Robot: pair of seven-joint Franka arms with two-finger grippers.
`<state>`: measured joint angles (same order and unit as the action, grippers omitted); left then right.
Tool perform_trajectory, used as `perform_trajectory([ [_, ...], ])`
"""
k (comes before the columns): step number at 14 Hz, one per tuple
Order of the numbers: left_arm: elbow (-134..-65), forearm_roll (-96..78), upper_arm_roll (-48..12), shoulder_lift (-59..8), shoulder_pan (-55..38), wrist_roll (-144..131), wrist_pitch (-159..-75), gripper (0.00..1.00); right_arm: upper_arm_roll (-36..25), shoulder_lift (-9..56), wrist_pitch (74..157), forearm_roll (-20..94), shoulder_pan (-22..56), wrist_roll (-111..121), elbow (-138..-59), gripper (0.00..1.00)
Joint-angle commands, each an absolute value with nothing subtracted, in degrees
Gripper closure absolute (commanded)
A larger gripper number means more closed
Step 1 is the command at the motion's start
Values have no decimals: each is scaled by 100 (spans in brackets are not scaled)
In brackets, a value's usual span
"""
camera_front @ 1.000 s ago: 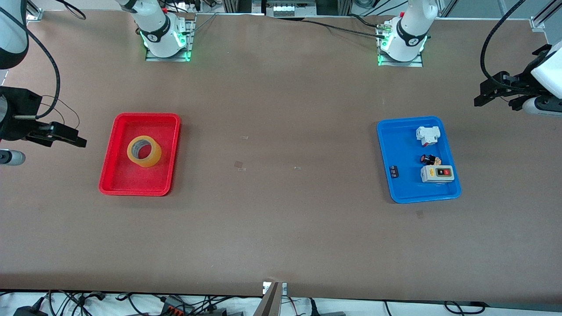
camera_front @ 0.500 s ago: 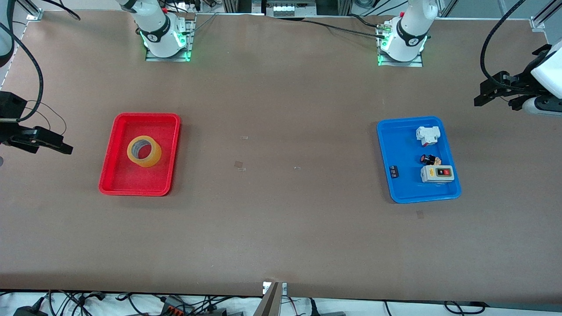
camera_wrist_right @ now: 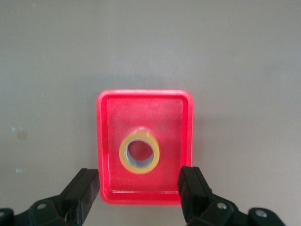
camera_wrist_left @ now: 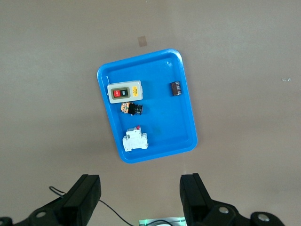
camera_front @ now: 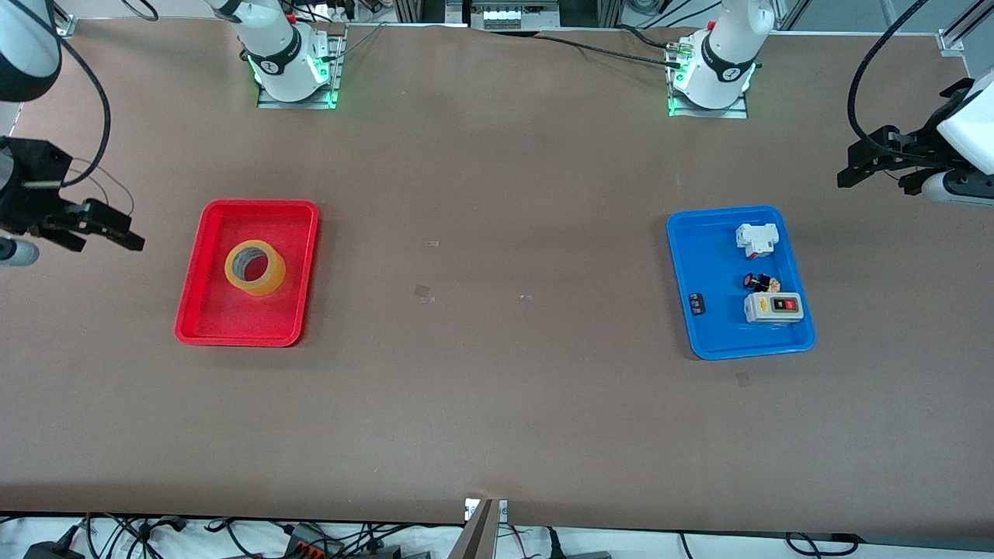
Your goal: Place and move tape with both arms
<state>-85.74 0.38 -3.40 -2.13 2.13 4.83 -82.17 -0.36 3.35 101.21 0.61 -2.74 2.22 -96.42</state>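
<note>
The tape (camera_front: pixel 255 267), a yellow-amber ring, lies flat in the red tray (camera_front: pixel 208 233) toward the right arm's end of the table. My right gripper (camera_front: pixel 116 227) is open and empty, up in the air over the bare table beside the red tray. In the right wrist view the tape (camera_wrist_right: pixel 139 153) and red tray (camera_wrist_right: pixel 103 141) show between its spread fingers (camera_wrist_right: pixel 85 187). My left gripper (camera_front: pixel 856 164) is open and empty, high over the table at the left arm's end. In the left wrist view its fingers (camera_wrist_left: pixel 85 190) stand wide apart.
A blue tray (camera_front: pixel 683 256) toward the left arm's end holds a white breaker (camera_front: pixel 756 239), a red-black button (camera_front: pixel 759 282), a grey switch box (camera_front: pixel 773 307) and a small black part (camera_front: pixel 698 303). It also shows in the left wrist view (camera_wrist_left: pixel 188 117).
My right gripper swung away from the red tray, then back part of the way and toward the bases. The tape and the left arm have not moved.
</note>
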Motion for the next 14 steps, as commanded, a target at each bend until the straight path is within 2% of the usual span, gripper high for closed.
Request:
perform_trajectory([
  [1, -8455, 9, -343, -246, 176, 422, -8112, 0, 0, -211, 10144, 9, -290, 211, -10187, 0],
  [9, -8446, 9, -351, -255, 176, 422, -8112, 0, 0, -202, 9668, 53, -299, 211, -9950, 0],
  [14, -8446, 9, -352, -255, 176, 413, -8112, 0, 9, -202, 9641, 17, -290, 211, -9940, 0],
])
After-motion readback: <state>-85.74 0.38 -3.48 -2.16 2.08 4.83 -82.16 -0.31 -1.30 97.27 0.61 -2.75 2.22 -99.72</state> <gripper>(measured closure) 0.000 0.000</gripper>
